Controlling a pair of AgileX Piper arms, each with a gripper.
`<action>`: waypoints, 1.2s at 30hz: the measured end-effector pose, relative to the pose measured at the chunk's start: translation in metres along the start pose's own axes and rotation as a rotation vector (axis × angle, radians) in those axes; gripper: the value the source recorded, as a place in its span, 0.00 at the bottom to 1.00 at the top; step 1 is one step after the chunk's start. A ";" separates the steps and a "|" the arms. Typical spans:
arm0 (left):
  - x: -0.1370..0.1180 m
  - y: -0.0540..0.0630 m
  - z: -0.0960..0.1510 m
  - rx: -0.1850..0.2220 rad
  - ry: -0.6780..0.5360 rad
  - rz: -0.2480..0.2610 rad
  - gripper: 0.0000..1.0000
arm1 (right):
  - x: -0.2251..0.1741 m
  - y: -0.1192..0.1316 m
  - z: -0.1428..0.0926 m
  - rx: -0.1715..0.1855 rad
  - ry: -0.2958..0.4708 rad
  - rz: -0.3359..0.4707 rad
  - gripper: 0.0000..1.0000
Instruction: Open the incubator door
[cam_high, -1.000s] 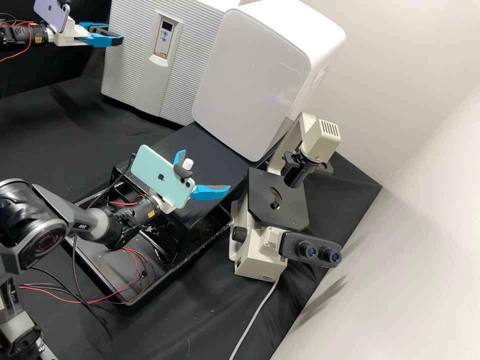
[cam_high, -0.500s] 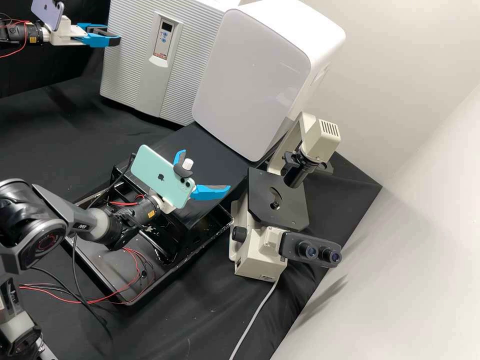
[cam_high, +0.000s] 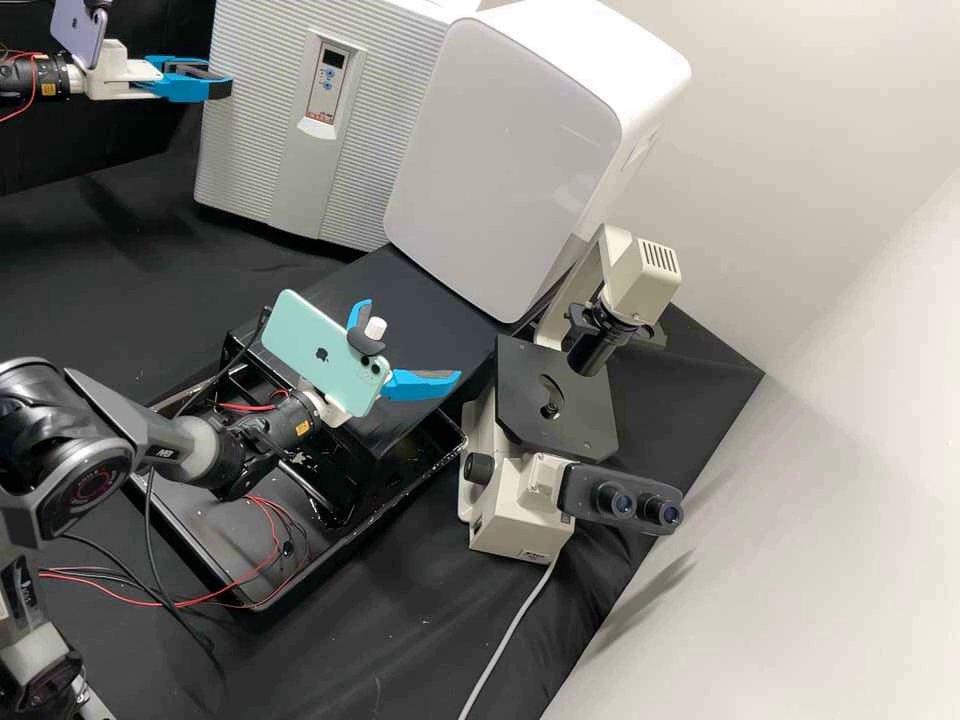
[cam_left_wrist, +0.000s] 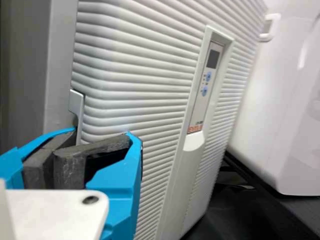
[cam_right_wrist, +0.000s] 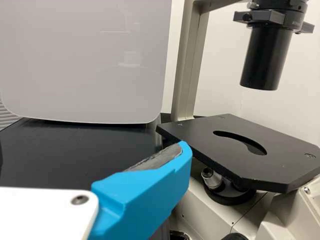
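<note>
1. The incubator (cam_high: 370, 175) stands on the black-covered desk (cam_high: 400, 640), toward the upper left of the high view. Its ribbed, pale grey door (cam_high: 245, 140) faces the arms, with a control panel (cam_high: 327, 80) set into it. How far the door stands from the incubator's body cannot be told.
2. The left pincer (cam_high: 222, 86) is at the door's outer edge, well away from the control panel. In the left wrist view its dark pads are drawn together, clamped on the small grey handle (cam_left_wrist: 76, 107).
3. The right pincer (cam_high: 410, 340) has its blue fingers (cam_high: 425, 386) spread wide apart, with nothing between them. It hangs over the black platform (cam_high: 440, 300), near the microscope (cam_high: 515, 515).
4. A green phone (cam_high: 320, 345) is mounted on the right arm, a purple one (cam_high: 80, 30) on the left.
5. Beside the incubator stands a large white rounded cabinet (cam_high: 500, 160).
6. The microscope carries a flat, slotted black stage (cam_high: 520, 380) and two dark eyepieces (cam_high: 618, 503).
7. Below the right arm lies a black tray (cam_high: 180, 545), with red wires (cam_high: 272, 525) looping over it.
</note>
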 end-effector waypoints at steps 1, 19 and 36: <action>-0.002 -0.001 0.002 0.000 -0.005 -0.001 0.00 | 0.000 0.000 0.000 0.000 0.000 0.000 1.00; -0.034 -0.022 0.041 -0.033 -0.123 -0.047 0.00 | 0.000 0.000 0.000 0.000 0.000 0.000 1.00; -0.058 -0.042 0.115 -0.092 -0.538 -0.167 0.00 | 0.000 0.000 0.000 0.000 0.000 0.000 1.00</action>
